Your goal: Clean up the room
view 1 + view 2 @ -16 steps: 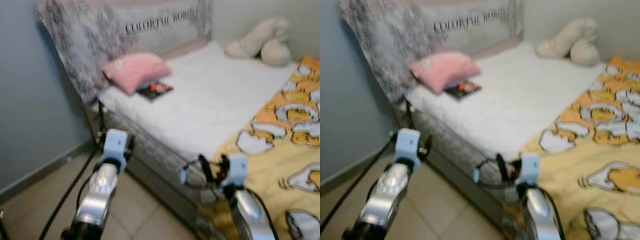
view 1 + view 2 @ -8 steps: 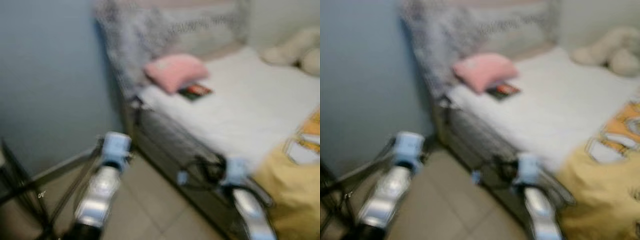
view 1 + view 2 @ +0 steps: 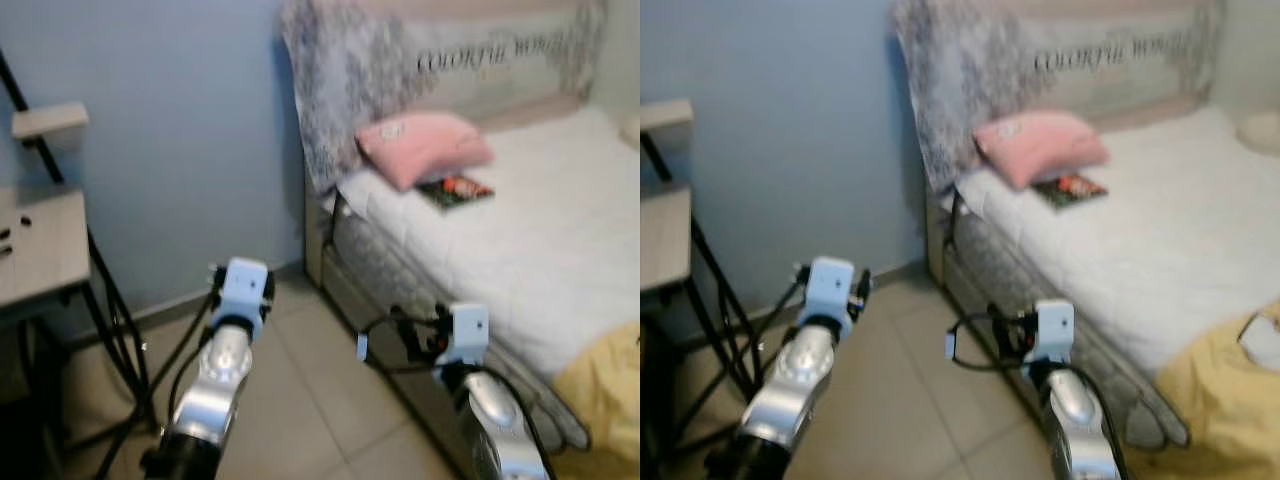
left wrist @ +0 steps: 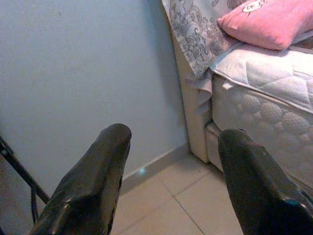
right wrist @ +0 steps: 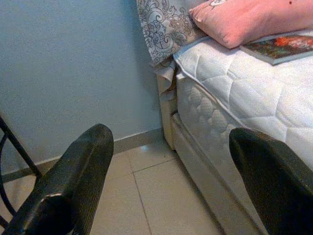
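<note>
One bed (image 3: 560,260) (pink pillow (image 3: 425,147), book (image 3: 455,190)) beside a desk (image 3: 40,245).

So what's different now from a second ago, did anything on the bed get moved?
Only the view changed: the camera swung to the robot's left, bringing the blue wall and a side table into sight. The pink pillow and the book beside it lie as before on the bed. Left claw and right claw stay open, holding nothing.

left arm (image 3: 215,375): extended forward, tool (image 4: 171,147) spread, empty | right arm (image 3: 490,420): extended forward, tool (image 5: 171,152) spread, empty
</note>
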`<state>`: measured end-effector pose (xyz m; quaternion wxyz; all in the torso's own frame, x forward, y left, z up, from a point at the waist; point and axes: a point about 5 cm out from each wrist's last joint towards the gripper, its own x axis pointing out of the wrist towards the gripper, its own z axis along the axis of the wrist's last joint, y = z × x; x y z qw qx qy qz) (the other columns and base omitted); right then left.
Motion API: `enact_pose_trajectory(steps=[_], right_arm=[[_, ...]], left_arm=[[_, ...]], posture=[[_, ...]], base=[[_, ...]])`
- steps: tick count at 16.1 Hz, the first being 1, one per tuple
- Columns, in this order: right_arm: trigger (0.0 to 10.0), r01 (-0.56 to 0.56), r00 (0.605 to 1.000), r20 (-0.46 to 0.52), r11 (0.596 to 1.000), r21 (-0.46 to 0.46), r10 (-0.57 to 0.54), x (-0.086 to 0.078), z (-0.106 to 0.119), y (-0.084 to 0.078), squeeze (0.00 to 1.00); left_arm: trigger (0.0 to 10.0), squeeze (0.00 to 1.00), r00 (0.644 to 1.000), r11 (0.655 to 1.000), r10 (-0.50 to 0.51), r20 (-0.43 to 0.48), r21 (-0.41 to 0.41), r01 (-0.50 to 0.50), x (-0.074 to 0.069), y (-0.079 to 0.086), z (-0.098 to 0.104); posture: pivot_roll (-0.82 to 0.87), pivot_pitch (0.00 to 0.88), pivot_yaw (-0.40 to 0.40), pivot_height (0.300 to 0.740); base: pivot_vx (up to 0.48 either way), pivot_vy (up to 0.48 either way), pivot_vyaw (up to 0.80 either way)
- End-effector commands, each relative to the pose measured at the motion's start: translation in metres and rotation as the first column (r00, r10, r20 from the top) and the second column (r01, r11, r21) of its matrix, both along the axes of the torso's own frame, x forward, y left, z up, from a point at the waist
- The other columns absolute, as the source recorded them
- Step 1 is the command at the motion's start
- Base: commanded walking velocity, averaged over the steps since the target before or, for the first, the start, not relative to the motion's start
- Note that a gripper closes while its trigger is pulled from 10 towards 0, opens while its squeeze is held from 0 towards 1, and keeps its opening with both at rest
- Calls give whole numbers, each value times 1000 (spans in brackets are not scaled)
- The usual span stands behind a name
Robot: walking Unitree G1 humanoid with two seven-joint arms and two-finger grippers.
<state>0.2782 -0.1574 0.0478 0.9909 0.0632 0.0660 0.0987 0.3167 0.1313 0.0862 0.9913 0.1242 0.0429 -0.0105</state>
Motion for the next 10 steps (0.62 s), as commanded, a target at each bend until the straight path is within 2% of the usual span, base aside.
enact_pose_trajectory(steps=[1,4,5,6,8,9,10], right_arm=[[10000,-3,1000,9,1000,-7,3,3,2,2,0],[10000,-26,1000,5,1000,-16,26,4,2,4,0],[10000,-54,999,-7,998,-32,54,2,-1,4,0],[10000,-60,998,-11,997,-40,60,1,-2,3,0],[10000,-91,995,-36,994,-60,89,-2,-9,2,0],[10000,-88,996,-37,994,-71,86,-1,-9,4,0],[10000,-81,996,-41,994,-73,78,0,-8,6,0]], left_arm=[[10000,0,1000,999,24,-19,21,-24,1,5,-3],[10000,0,999,1000,3,-42,-6,-3,-4,2,-8],[10000,0,994,999,-16,-106,45,20,-9,5,-19],[10000,0,992,1000,-19,-122,19,22,-10,5,-21],[10000,0,1000,998,-13,-21,-64,12,-2,6,0],[10000,0,1000,996,23,-3,-92,-23,0,11,6],[10000,0,999,994,44,-2,-97,-44,1,13,7]], posture=[[79,0,31,740],[86,0,27,740],[91,0,26,740],[113,0,20,740],[126,0,20,740],[126,0,17,740],[127,0,14,740]], base=[[0,-480,663],[0,-410,658],[0,0,650],[0,0,650],[0,0,650],[424,0,644],[424,0,0]])
